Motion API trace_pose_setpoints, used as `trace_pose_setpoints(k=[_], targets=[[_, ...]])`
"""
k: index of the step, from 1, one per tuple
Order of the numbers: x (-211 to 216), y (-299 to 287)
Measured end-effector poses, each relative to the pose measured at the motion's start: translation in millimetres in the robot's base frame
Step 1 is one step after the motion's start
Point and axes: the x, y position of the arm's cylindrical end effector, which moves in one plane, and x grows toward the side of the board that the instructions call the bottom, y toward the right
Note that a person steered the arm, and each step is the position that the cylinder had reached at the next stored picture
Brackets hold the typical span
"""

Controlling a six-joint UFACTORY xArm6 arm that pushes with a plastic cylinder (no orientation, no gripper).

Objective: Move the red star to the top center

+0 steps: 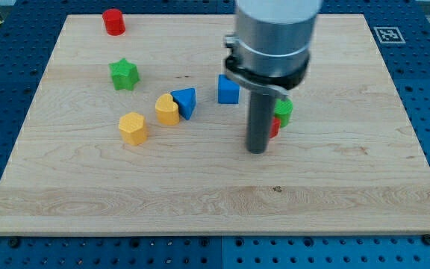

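The red star (275,128) is mostly hidden behind the rod; only a small red sliver shows at the rod's right side, just below a green block (283,110). My tip (256,150) rests on the board just left of and slightly below that red sliver, close to it; I cannot tell if it touches. The arm body covers the board just right of its top centre.
A blue cube (228,90) sits left of the rod. A blue triangular block (185,101) touches a yellow block (167,109). A yellow hexagon (133,128), a green star (123,74) and a red cylinder (113,22) lie at the left. The wooden board (349,187) rests on a blue perforated table.
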Motion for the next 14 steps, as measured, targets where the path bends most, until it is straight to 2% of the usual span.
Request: trace_pose_setpoints(k=[2,3,5,8,13,14], targets=[[11.8,49.8],[7.0,47.8],[-8.1,6.6],[-68.3,-35.1],[-179.4,-27.3],[-186.6,-21.2]])
